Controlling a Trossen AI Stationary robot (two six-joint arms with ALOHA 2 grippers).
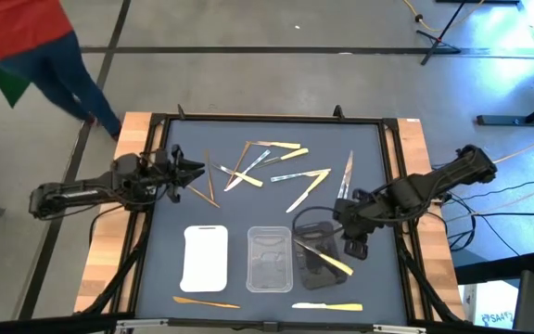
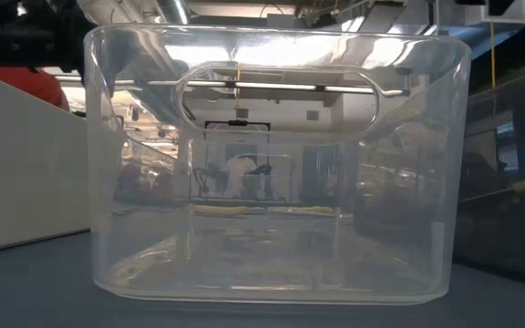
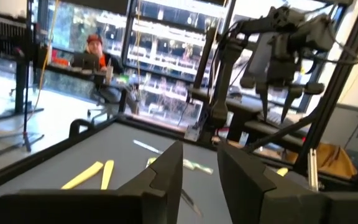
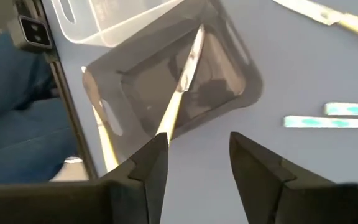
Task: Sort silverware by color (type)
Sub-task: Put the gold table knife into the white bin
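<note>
Closest to the table-level lens we log one clear tray (image 2: pixel 272 173), its wall filling that view, a slotted handle cut near its top.

Right gripper (image 4: pixel 194 165) — jaws spread, nothing between them. We see it poised above the black tray (image 4: pixel 229 68), its fingers (image 4: pixel 143 168) just off the tray's right side, toward its far corner. One pale utensil with a silvery end (image 4: pixel 182 81) lies slantwise in that tray, its cream handle reaching toward the gripper. From overhead, the right gripper (image 1: pixel 355 243) sits at the black tray's (image 1: pixel 306 264) right side.

Left gripper (image 1: pixel 191 173) — jaws parted, holding nothing that we can see. We place it at the left edge of the mat, just beside two brown wooden pieces (image 1: pixel 208 182). In its own wrist view the left gripper (image 3: pixel 201 163) looks across at yellow pieces (image 3: pixel 95 174) lying on the mat.

Silverware, loose (image 1: pixel 276 167): a scatter of cream, teal-and-white and wooden pieces across the far middle of the mat, between the two arms.

Further items, near edge: white tray (image 1: pixel 205 257), left of the clear tray (image 1: pixel 270 259); one wooden piece (image 1: pixel 204 301) before the white tray; one cream piece (image 1: pixel 328 305) before the black tray.

Person in red and blue (image 1: pixel 35 46) — beyond the table's far left corner.
</note>
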